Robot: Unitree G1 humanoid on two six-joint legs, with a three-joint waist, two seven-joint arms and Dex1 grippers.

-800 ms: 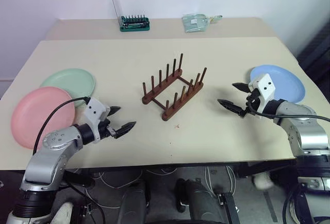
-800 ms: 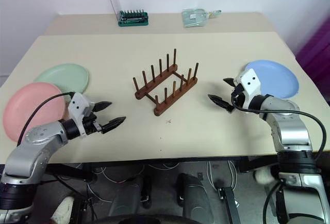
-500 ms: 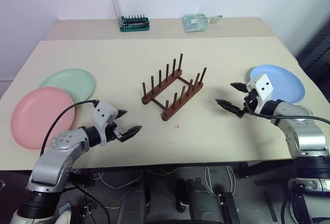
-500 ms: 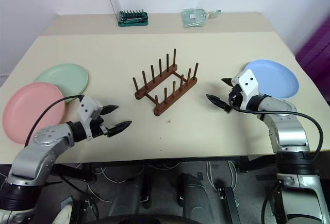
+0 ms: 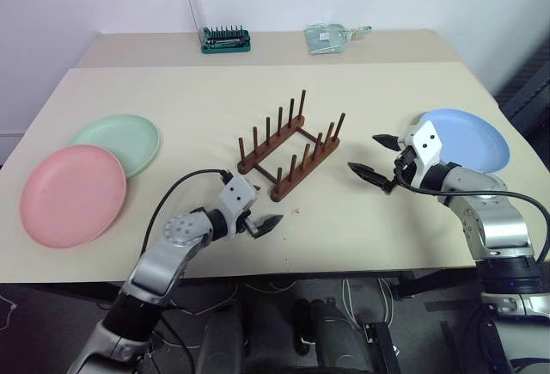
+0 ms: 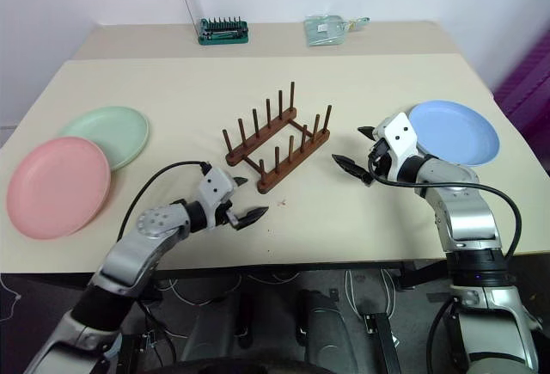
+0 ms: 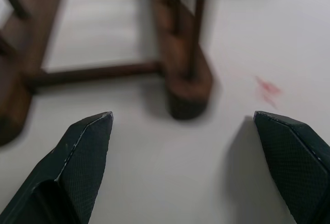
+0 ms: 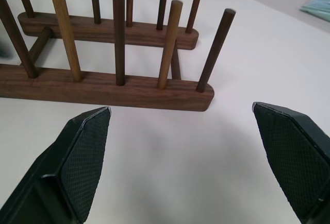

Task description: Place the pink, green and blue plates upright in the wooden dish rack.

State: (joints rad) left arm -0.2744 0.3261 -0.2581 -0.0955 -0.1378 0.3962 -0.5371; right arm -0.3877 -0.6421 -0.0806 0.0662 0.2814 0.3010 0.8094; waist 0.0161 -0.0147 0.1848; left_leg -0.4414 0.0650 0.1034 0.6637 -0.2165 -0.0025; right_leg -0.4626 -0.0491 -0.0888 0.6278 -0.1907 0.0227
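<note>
Beige tabletop (image 5: 172,90) carries the wooden dish rack (image 5: 289,149) at its centre, pegs bare. Both the left gripper (image 5: 256,216) and right gripper (image 5: 375,161) flank it, jaws wide and empty, likely to steady it. Matte pink plate (image 5: 72,194) and green plate (image 5: 119,142) lie flat far left, blue plate (image 5: 468,137) right.
</note>
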